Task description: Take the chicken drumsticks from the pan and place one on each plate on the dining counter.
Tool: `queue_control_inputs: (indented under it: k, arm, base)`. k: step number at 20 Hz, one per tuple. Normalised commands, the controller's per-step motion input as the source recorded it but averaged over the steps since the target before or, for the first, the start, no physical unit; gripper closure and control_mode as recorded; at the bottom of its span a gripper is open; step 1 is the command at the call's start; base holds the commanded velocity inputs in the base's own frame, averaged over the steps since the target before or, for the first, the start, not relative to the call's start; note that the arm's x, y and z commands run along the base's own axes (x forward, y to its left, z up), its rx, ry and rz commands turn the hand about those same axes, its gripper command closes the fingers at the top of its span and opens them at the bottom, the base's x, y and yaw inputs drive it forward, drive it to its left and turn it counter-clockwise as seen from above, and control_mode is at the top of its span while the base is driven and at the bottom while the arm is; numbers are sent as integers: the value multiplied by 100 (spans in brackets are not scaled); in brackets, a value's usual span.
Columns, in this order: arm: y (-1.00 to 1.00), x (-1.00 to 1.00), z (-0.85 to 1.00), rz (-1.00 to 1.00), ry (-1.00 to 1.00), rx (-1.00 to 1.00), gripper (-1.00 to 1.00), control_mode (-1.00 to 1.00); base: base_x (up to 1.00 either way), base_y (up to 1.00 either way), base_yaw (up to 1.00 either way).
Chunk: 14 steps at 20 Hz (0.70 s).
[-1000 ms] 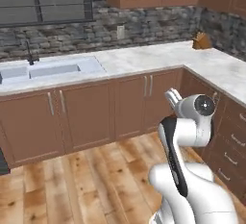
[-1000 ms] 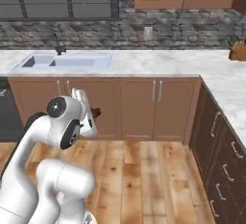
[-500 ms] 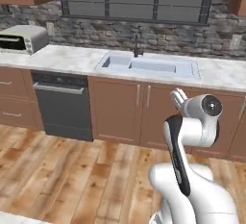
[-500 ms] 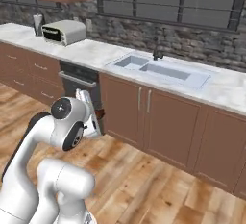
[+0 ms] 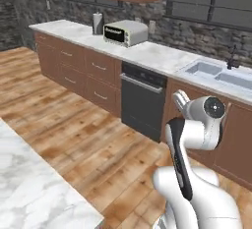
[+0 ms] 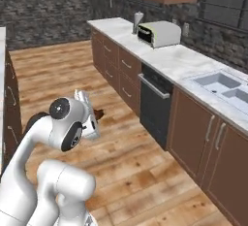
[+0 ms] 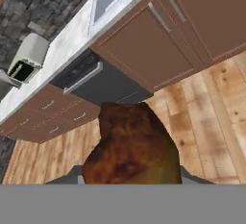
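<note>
Though glossy, drumstick (image 7: 129, 146) mottled golden-brown.

A big brown drumstick (image 7: 130, 146) up close.
It sits low in the middle, with wood floor (image 7: 211, 117) behind it.

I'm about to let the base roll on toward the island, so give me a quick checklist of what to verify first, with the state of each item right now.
1. Chicken drumstick in the gripper: ok; the hand view has it close up at the fingertips, and the right base view has a brown piece at the hand.
2. Grip firmness: cannot tell; the drumstick hides the fingertips.
3. Arm tucked in over the base: ok, folded close in both base views.
4. Wood floor ahead free of obstacles: ok.
5. Dining counter in reach: not ok; just its marble corner is in view, lower left.
6. Free plate located: cannot tell.
</note>
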Motion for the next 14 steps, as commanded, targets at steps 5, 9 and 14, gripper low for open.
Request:
queue_control_inputs:
  k: [5, 9, 14]
  arm:
    - [0, 0, 0, 0, 0, 0, 100, 100]
    - [0, 0, 0, 0, 0, 0, 100, 100]
    - [0, 0, 0, 0, 0, 0, 100, 100]
  base:
    - [22, -85, 68]
    - [69, -49, 75]
    - [100, -38, 52]
